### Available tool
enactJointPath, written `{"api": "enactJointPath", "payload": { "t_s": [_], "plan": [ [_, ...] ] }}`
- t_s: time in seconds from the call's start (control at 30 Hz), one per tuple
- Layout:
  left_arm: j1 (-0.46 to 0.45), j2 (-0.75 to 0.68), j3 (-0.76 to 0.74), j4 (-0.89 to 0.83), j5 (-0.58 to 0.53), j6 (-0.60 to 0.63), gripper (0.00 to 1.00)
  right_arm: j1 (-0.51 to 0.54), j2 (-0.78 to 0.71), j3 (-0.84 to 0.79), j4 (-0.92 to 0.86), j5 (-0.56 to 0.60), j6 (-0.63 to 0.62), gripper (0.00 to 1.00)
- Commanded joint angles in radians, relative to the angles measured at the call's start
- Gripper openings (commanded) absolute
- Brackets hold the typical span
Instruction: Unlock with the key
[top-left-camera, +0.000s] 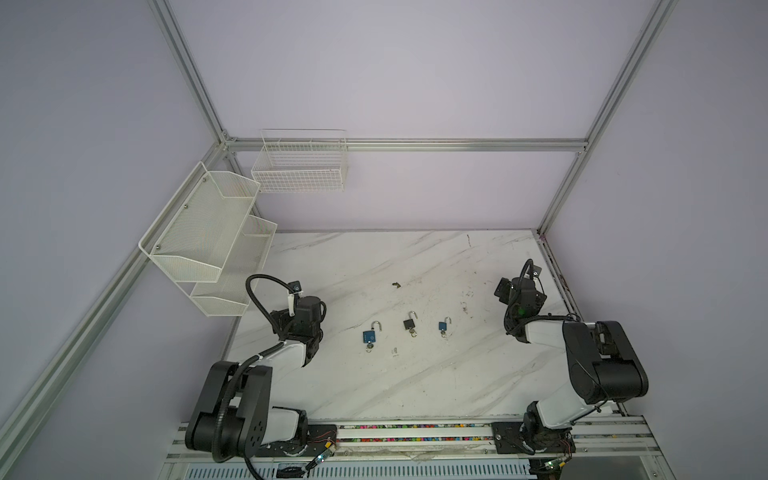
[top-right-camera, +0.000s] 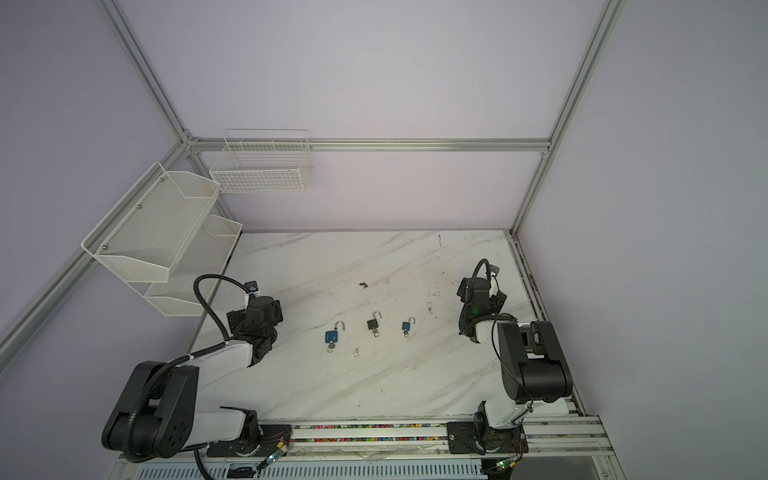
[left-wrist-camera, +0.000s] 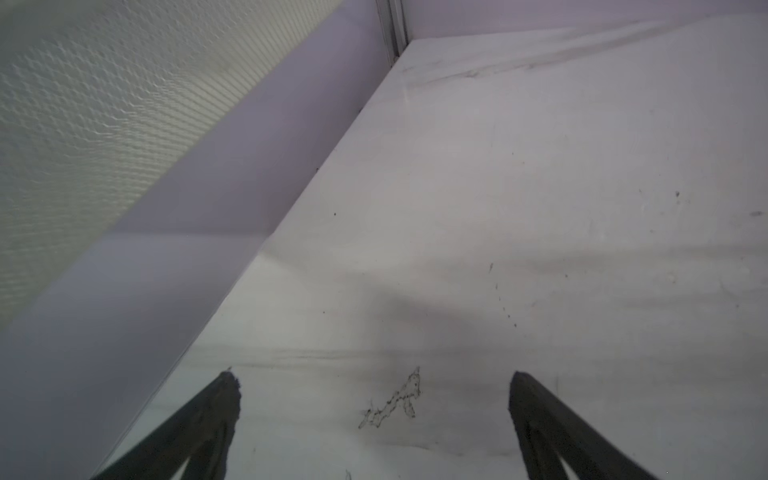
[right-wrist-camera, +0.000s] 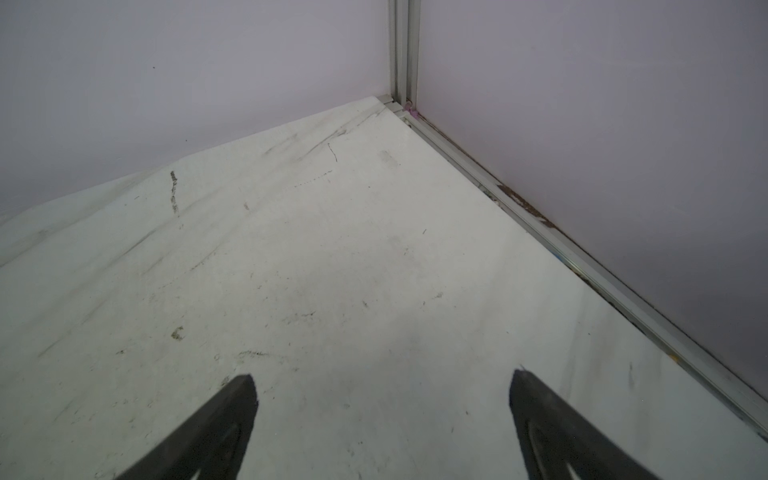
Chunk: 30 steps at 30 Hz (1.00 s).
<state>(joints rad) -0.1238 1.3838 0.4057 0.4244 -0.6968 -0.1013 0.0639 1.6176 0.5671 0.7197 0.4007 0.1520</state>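
The left fingers (left-wrist-camera: 216, 407) hung spread and empty over the tabletop (top-left-camera: 415, 257); mid-tabletop lay a blue padlock (top-left-camera: 370, 336), black padlock (top-left-camera: 409, 324) and small blue padlock (top-left-camera: 443, 326), keys (top-left-camera: 369, 347) inserted, shackles (top-left-camera: 376, 325) open, probably hard, slick, best pinched by the flat key bow; the right fingers (right-wrist-camera: 232, 407) gaped empty.

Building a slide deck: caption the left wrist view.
Open, empty left gripper over the marble tabletop, with the mesh shelf close by.

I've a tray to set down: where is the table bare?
Mostly free: white marble tabletop behind the locks to the back wall, and before them to the near rail. Crowded: large blue padlock, black padlock, small blue padlock, mid-table.
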Motion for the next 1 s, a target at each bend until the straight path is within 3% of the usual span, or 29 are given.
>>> {"api": "enactJointPath", "payload": {
  "t_s": [0.0,0.07,0.13,0.27,0.4,0.57,0.6,0.73,0.77,0.87,0.97],
  "plan": [
    [0.009,0.021,-0.037,0.436,0.076,0.172,1.0,-0.013,0.032,-0.002,0.272,-0.121,-0.096,0.97],
    [0.012,0.021,-0.009,0.346,0.136,0.171,1.0,-0.018,0.058,-0.021,0.375,-0.218,-0.127,0.97],
    [0.015,0.02,-0.044,0.417,0.164,0.214,1.0,-0.018,0.084,-0.05,0.455,-0.278,-0.155,0.97],
    [0.015,-0.028,-0.118,0.496,0.228,0.227,1.0,-0.018,0.17,-0.179,0.789,-0.393,-0.199,0.97],
    [0.015,-0.033,-0.098,0.449,0.28,0.178,1.0,-0.01,0.157,-0.103,0.617,-0.289,-0.175,0.98],
    [0.015,0.02,-0.062,0.464,0.294,0.141,1.0,0.007,0.155,-0.103,0.618,-0.258,-0.188,0.98],
    [0.022,0.056,-0.073,0.496,0.332,0.138,1.0,0.007,0.158,-0.106,0.626,-0.259,-0.189,0.98],
    [0.027,0.247,-0.172,0.925,0.366,0.187,1.0,0.007,0.159,-0.106,0.624,-0.262,-0.188,0.98],
    [0.025,0.248,-0.165,0.898,0.364,0.193,1.0,0.007,0.157,-0.104,0.623,-0.26,-0.188,0.97],
    [0.048,0.18,-0.054,0.561,0.353,0.119,1.0,0.007,0.158,-0.105,0.623,-0.26,-0.188,0.98],
    [0.112,0.186,-0.022,0.508,0.428,0.072,1.0,0.007,0.159,-0.103,0.622,-0.26,-0.189,0.98]
  ]
}}
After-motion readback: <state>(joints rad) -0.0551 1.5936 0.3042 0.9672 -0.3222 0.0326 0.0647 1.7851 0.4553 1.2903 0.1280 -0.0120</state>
